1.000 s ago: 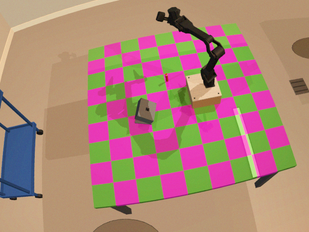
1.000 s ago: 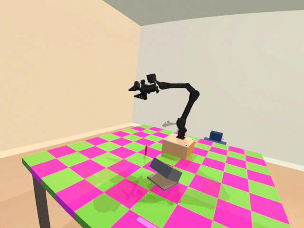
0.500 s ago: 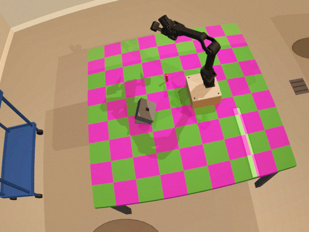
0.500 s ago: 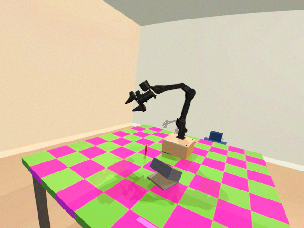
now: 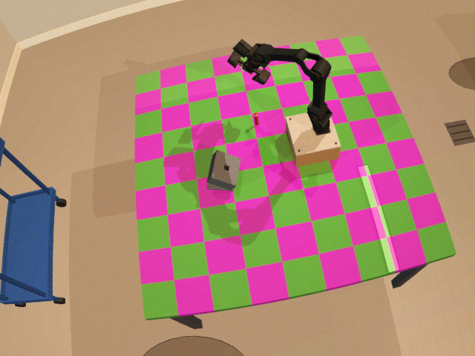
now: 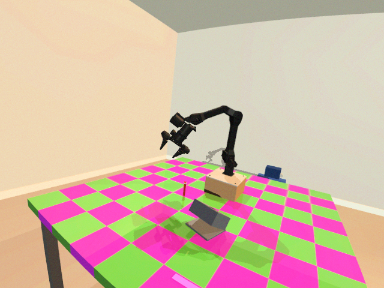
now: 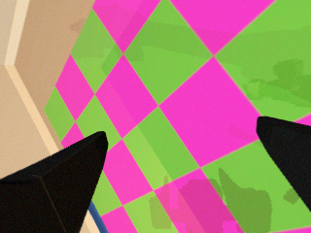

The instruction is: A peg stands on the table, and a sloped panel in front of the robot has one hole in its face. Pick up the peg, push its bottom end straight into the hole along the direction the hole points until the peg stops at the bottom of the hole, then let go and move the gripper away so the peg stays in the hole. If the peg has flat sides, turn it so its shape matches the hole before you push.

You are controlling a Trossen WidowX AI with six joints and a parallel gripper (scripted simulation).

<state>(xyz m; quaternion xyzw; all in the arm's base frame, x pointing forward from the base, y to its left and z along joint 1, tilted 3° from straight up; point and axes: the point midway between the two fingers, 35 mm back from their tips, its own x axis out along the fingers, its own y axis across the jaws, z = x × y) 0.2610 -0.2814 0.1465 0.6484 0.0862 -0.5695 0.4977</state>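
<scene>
Above the bench (image 5: 222, 245) (image 6: 117, 213) (image 7: 185, 78), tool (image 5: 249, 63) (image 6: 168, 152) (image 7: 179, 131): spread, empty!
Red peg (image 5: 256, 119) (image 6: 184, 189): upright, could topple if approached off-centre.

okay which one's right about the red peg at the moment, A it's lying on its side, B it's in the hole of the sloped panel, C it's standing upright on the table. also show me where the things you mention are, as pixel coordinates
C: the red peg (image 5: 256, 119) (image 6: 184, 189) stands on end on the checkered table, apart from the sloped panel (image 5: 231, 165) (image 6: 203, 211).
</scene>
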